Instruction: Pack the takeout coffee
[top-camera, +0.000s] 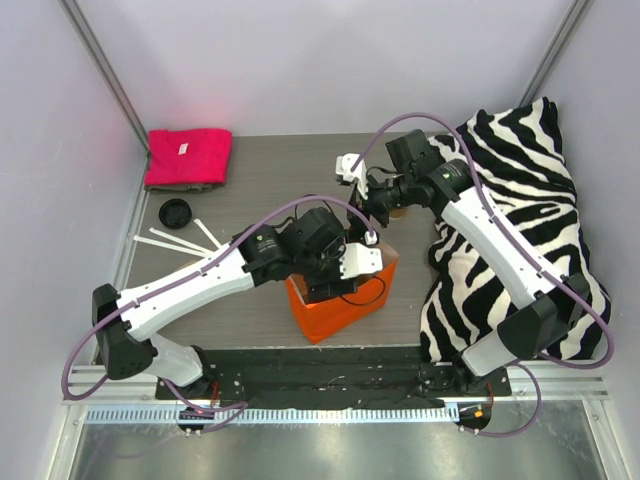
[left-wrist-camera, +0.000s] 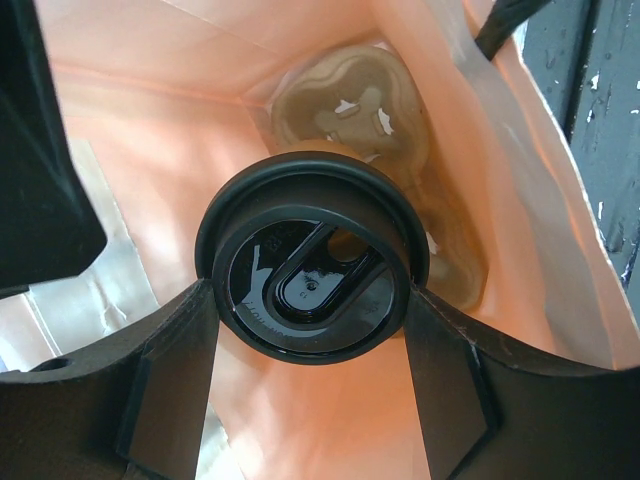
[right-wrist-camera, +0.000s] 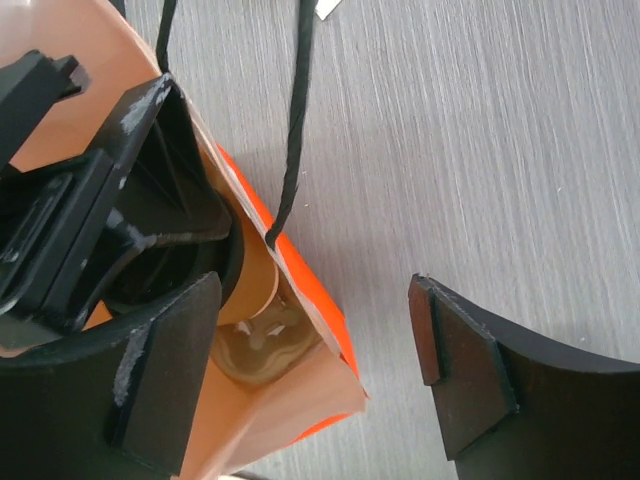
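The takeout coffee (left-wrist-camera: 310, 270), a kraft cup with a black lid, hangs inside the open orange bag (top-camera: 335, 300). My left gripper (left-wrist-camera: 310, 335) is shut on it, one finger on each side just under the lid rim. A moulded brown cup tray (left-wrist-camera: 370, 110) lies at the bag's bottom below the cup. In the right wrist view the cup's brown side (right-wrist-camera: 250, 285) shows above the tray (right-wrist-camera: 265, 345). My right gripper (right-wrist-camera: 315, 370) is open at the bag's far corner (right-wrist-camera: 335, 385), one finger over the bag mouth and the other over the table.
The bag's black cord handle (right-wrist-camera: 292, 130) hangs over its edge. A pink towel (top-camera: 188, 157), a loose black lid (top-camera: 175, 212) and white sticks (top-camera: 180, 240) lie at the left. A zebra-print cloth (top-camera: 510, 230) covers the right side.
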